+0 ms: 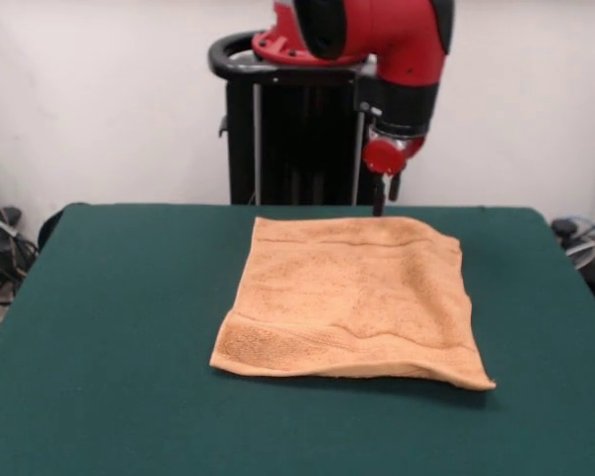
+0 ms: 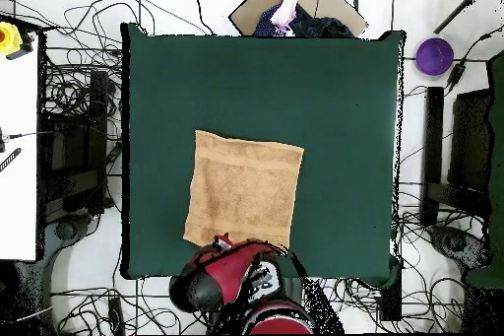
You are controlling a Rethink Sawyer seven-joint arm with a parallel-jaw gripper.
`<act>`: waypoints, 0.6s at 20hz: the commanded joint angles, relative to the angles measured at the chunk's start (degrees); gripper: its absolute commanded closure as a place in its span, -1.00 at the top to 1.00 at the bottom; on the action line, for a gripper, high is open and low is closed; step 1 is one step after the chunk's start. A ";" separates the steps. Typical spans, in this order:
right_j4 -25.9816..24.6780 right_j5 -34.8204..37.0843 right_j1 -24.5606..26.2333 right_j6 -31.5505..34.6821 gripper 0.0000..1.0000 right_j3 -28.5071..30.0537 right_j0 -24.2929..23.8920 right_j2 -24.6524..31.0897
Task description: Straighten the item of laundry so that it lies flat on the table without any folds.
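The orange-tan towel [image 1: 352,297] lies spread out on the dark green table [image 1: 109,327], roughly square, with its woven border band along the near edge. The near right corner is slightly lifted and a shallow ripple runs across the near part. No white tag shows. In the overhead view the towel [image 2: 244,190] lies near the robot's side of the table [image 2: 345,105]. My gripper [image 1: 379,198] hangs just above the towel's far edge, right of its middle. In the overhead view the red arm [image 2: 236,278] hides it.
The black pedestal [image 1: 297,129] stands behind the table's far edge. A cardboard box with cloth in it shows at the table's opposite side in the overhead view. Cables, a purple round thing [image 2: 434,55] and a white side table [image 2: 18,145] lie around the table.
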 commanded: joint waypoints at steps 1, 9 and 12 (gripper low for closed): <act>5.27 10.30 -3.82 5.43 1.00 -4.36 -2.68 12.35; 6.69 14.16 -1.18 3.41 1.00 -10.95 -4.41 17.79; 7.08 16.11 -1.24 2.34 1.00 -12.00 -5.60 19.72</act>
